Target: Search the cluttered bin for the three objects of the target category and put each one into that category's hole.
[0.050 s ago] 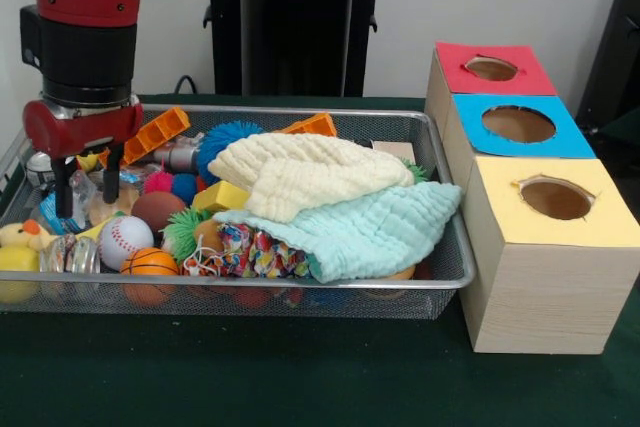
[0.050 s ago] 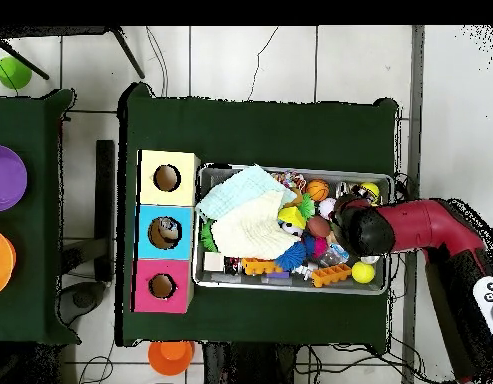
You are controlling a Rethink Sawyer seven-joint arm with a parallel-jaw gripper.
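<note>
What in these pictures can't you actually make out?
- Whatever lies under the cream cloth and the mint cloth: both views, covered by the cloths.
- The toys under the claw: overhead view, hidden by the arm.
- The thing inside the blue box's hole: overhead view, too small to name; front view shows only the rim.

Your robot arm (image 1: 82, 7) is shiny red with a fat black band. Its gripper (image 1: 88, 179) has a red base and two thin black fingers (image 1: 64, 199).
</note>
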